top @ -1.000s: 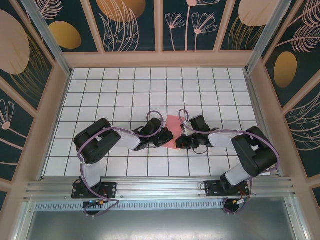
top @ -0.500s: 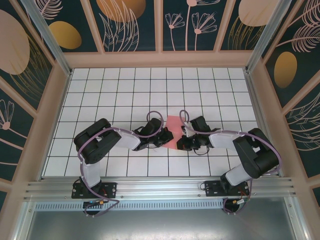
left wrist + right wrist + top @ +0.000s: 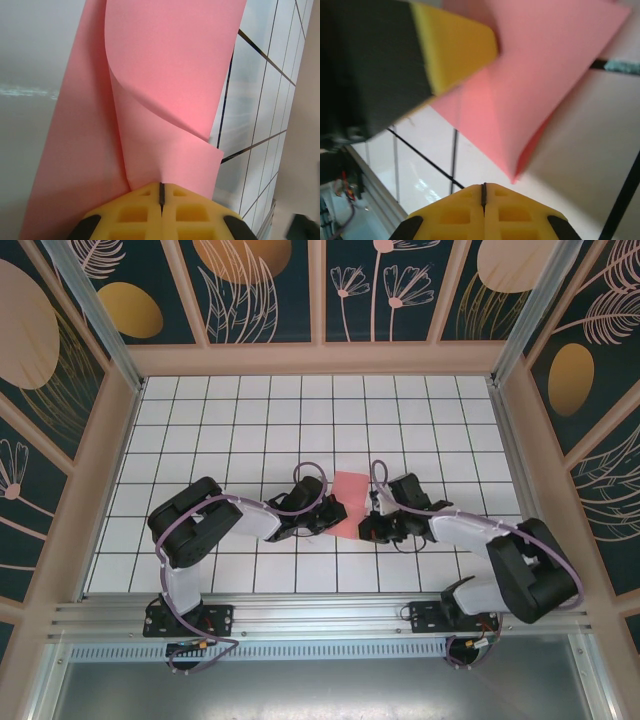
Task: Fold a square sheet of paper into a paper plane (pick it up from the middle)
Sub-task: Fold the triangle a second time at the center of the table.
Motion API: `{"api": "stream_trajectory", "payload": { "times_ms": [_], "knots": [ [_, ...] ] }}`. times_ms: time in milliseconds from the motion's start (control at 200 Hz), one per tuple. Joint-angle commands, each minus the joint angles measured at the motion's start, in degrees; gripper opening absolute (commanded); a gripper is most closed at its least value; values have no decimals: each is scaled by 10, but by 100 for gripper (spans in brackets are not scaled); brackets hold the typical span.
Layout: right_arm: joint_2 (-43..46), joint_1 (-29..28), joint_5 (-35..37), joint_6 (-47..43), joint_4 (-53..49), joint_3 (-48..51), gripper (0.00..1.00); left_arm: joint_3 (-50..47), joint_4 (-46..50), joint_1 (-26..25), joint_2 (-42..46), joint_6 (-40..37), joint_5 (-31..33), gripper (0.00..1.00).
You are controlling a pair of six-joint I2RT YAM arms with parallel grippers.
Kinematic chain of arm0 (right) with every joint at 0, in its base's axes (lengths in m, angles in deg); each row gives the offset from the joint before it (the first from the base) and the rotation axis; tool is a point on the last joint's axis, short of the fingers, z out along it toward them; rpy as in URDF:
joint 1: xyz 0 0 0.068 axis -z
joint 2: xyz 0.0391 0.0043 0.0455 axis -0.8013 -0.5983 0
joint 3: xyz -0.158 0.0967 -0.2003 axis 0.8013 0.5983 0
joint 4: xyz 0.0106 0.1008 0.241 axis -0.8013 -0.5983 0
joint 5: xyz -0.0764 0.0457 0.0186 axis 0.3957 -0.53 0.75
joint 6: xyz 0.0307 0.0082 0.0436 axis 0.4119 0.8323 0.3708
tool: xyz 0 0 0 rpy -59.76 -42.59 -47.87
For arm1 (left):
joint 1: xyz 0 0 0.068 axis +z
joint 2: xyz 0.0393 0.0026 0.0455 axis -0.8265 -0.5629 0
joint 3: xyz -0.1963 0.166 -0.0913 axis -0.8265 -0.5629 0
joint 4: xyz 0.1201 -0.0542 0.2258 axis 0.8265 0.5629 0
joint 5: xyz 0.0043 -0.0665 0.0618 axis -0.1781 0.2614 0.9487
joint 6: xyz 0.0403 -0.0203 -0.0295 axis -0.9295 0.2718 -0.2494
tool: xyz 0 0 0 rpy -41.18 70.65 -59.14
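Workspace: a white grid table (image 3: 200, 420). Both arms reach in toward its middle, heads nearly meeting. The left arm (image 3: 215, 520) comes in from the left. The right arm (image 3: 500, 550) comes in from the right, its elbow bent low near the front rail (image 3: 320, 615).

Between the two wrists lies the square sheet of paper (image 3: 350, 502) — salmon pink, plain — slightly toward the near side of the table's middle. It is not flat: in the left wrist view one flap curls up and over the rest, and the curl runs down to a narrow end.

State of the left gripper (image 3: 161, 192): yellow jaws clenched, seam closed, the curl's narrow end pinched right at the tips — grasping the paper.

State of the right gripper (image 3: 483, 192): jaws likewise pressed together, nothing between them. A pointed pink corner hangs just beyond its tips, apart from them; whether it touches the table beneath cannot be told. One of the left gripper's yellow fingers (image 3: 455, 45) shows blurred at upper left, against the sheet.
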State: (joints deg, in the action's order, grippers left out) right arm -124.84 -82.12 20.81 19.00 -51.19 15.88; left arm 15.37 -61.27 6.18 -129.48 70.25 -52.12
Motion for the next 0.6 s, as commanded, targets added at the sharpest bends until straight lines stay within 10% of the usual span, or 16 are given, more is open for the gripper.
{"api": "stream_trajectory", "payload": {
  "times_ms": [0, 595],
  "knots": [
    [30, 15, -16, 47, 27, -23, 6, -14, 54, -3, -14, -6, 12, 7],
    [-128, 13, -28, 22, 60, -37, 6, -15, 41, -4, -9, -6, 11, 8]
  ]
}}
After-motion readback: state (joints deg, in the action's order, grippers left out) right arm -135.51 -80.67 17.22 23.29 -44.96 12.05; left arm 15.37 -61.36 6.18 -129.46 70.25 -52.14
